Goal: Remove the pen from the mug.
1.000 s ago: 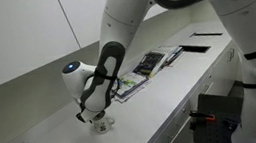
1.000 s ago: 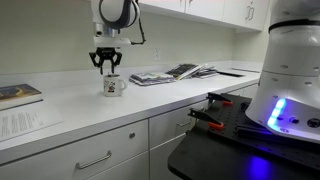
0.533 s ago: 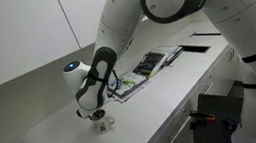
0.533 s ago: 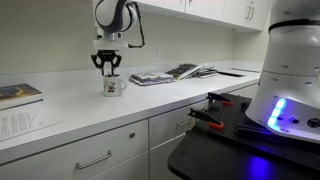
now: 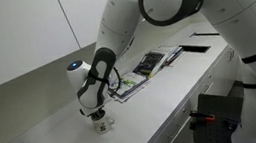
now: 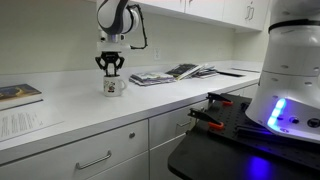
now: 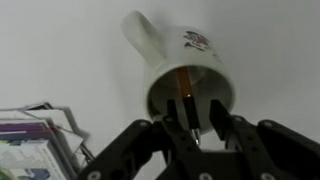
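Wrist view: pen (image 7: 186,97) inside mug (image 7: 172,55)

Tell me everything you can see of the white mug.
The mug is small, white and looks ceramic, with a dark inside, a small handle and a printed mark on its wall. It stands upright on the white counter, the pen leaning inside. The gripper hangs just above its rim, jaws open.

Glossy white mug (image 7: 175,58), seemingly glazed ceramic, dark inside, with a smooth reddish-brown pen (image 7: 186,92). The hand (image 7: 198,125) is matt black and hard-looking; the arm (image 5: 164,1) wears a shiny white plastic shell. The bench (image 6: 60,110) is smooth and pale, faintly sheened; the magazines (image 5: 147,64) show glossy paper covers.
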Controlling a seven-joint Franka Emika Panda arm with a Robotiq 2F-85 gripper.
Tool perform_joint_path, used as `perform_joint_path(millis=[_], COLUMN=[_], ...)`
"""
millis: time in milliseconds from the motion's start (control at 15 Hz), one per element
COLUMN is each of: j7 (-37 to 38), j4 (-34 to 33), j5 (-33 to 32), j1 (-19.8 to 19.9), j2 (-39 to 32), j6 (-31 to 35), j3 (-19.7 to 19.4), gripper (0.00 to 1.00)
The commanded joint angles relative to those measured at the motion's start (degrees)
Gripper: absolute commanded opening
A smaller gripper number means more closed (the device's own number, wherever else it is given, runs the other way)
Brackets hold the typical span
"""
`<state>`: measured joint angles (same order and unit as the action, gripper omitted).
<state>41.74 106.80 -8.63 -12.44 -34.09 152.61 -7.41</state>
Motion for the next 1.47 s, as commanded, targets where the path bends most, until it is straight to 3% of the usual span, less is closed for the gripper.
perform_joint_path(millis=[0,400,467,533,600,733,1400], j7=[-1.99,-2.29,-2.76,-3.31,-3.58,-5.71,-18.03], j4=[-2.01,-2.78,-2.78,-2.84,-2.7,-1.38,12.31], j5=[1.87,0.57,0.86,1.05,1.03,1.28,1.13], j1=[-0.58,-1.23,-1.1,-1.11,-1.26,-1.09,0.56], j2=[-1.42,-4.06,-4.43,-4.64,-4.76,-3.89,11.93], j6=[-2.72,-0.43,0.39,0.95,1.49,2.98,5.61], j3=[-0.78,-2.33,-2.21,-2.14,-2.16,-1.51,0.68], gripper=[0.43,0.44,0.36,0.19,0.16,0.01,0.04])
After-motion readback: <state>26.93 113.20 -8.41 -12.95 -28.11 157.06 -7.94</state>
